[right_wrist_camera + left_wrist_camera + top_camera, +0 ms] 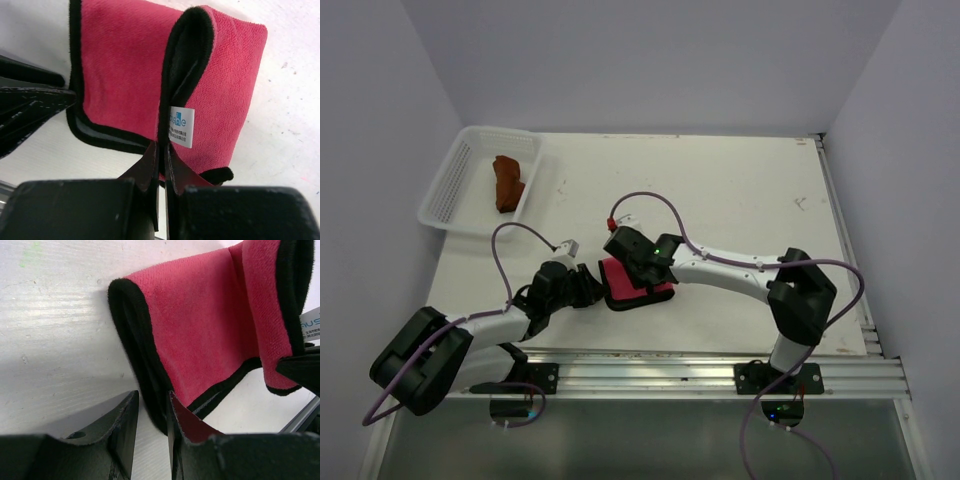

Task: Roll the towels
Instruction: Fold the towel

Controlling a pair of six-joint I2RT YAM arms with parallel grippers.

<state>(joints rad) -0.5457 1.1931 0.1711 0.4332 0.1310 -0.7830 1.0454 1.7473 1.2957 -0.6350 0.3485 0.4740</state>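
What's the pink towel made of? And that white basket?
The pink towel looks like soft, fuzzy cloth, probably microfibre: matte nap, dark edging. The white basket looks like hard plastic: a stiff wall of small holes.

Fuzzy pink cloth towel (210, 330), scuffed matt table (740, 190), plastic mesh basket (445, 185)

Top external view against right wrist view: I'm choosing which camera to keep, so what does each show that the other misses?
Only top external: the white basket at the far left of the table, holding the orange-brown towel. Only right wrist: the white label on the pink towel, with the right fingers shut on its dark folded edge. Both: the pink towel lying on the table.
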